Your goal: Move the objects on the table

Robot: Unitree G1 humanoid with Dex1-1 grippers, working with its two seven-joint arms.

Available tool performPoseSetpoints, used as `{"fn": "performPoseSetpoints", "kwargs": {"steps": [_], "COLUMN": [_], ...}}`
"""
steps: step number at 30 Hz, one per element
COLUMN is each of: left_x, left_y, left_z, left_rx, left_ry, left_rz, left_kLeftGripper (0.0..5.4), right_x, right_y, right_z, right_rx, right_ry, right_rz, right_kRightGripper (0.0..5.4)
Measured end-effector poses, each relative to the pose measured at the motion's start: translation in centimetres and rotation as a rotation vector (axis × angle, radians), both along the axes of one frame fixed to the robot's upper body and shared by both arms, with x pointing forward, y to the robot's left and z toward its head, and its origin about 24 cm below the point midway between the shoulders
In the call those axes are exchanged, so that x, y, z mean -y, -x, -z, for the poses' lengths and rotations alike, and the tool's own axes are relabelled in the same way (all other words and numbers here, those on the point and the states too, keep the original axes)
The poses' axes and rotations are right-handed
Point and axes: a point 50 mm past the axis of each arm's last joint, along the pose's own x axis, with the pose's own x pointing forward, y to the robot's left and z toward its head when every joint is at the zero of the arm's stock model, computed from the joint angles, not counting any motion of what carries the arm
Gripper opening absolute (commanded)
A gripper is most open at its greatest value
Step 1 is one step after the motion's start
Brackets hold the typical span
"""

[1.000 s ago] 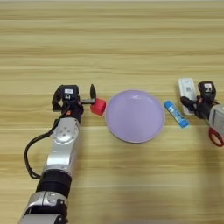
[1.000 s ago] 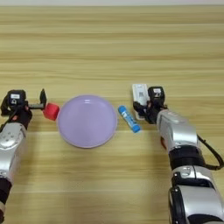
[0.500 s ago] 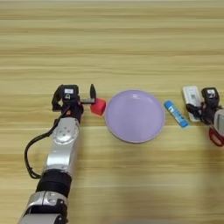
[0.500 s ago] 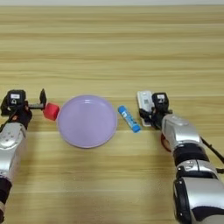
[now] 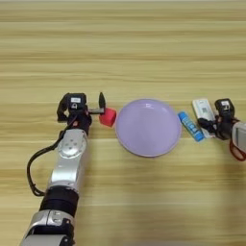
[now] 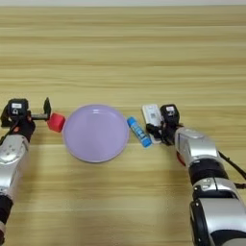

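As you look down on the scene, here is what you have:

Table: light wood w/ horizontal grain, fills the view.

Plate: lilac, round, flat on the table near the middle. Nothing lies in it.

Cube: red, on the table just left of the plate rim, very close to it or touching; you can't tell which.

Tube: blue w/ white label, lying flat and slanted, just right of the plate. It is btw. the plate and the bar.

Bar: white, flat, remote-like, lying just right of the tube, almost parallel to it, long side pointing away from you.

Left gripper: at the left side of the cube. Fingers spread apart; one black finger stands up just above the cube's left edge, and a thin part reaches toward the cube. It holds nothing. Whether it touches the cube, you can't tell.

Right gripper: at the right edge of the bar, low on the table. Its black fingers are against the bar's near-right end, and they are pinching the bar.

Arms: the left one comes from the bottom-left, the right one from the bottom-right, both w/ silver forearms.
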Motion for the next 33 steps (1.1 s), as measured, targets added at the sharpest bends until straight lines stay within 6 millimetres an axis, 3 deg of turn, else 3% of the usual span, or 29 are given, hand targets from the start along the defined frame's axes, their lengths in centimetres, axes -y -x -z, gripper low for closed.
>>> {"fn": "performPoseSetpoints", "kwargs": {"steps": [12, 20, 26, 33], "left_x": [0.0, 0.0, 0.0, 0.0], "left_y": [0.0, 0.0, 0.0, 0.0], "left_z": [0.0, 0.0, 0.0, 0.1], "left_rx": [0.0, 0.0, -0.001, -0.006], "left_ry": [0.0, 0.0, 0.0, 0.0], "left_rz": [0.0, 0.0, 0.0, 0.0], "left_kLeftGripper": [5.4, 5.4, 5.4, 5.4], "right_x": [0.1, -0.2, -1.6, -2.8], "right_y": [0.1, -0.5, -0.5, -0.3], "right_z": [-0.1, -2.3, -3.5, -3.3], "right_rx": [0.014, 0.13, 0.205, 0.216], "right_ry": [0.037, 0.043, 0.008, -0.012], "right_rz": [0.007, 0.007, -0.029, -0.058], "right_kRightGripper": [4.47, 5.33, 5.38, 5.38]}}
